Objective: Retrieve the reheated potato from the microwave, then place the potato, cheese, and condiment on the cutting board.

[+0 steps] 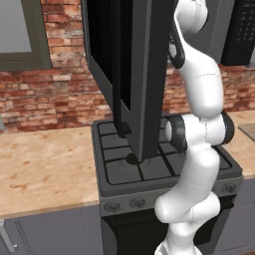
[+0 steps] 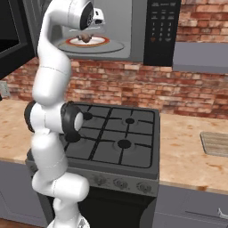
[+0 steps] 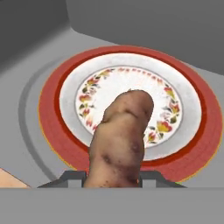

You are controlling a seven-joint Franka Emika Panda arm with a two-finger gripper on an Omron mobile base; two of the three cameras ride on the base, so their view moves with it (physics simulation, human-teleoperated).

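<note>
The microwave [image 2: 133, 49] hangs open above the hob, its dark door [image 1: 134, 74] swung wide toward me. Inside, a red-rimmed flowered plate [image 3: 52, 113] lies on the turntable. My gripper [image 2: 89, 32] reaches into the cavity and is shut on the brown potato [image 3: 118, 140], which sits between the fingertips [image 3: 72, 177] over the plate's middle. From the right base view the potato [image 2: 84, 39] shows just above the plate [image 2: 102, 42]. The striped light-wood cutting board [image 2: 216, 143] lies on the counter right of the hob. The cheese and condiment are out of view.
A black gas hob [image 2: 120, 142] lies directly below the microwave, with a wooden counter [image 1: 45, 169] on both sides. The open door [image 2: 13, 44] juts out on the arm's left. A brick wall [image 2: 187, 93] backs the counter, and the keypad panel [image 2: 162, 26] is right of the cavity.
</note>
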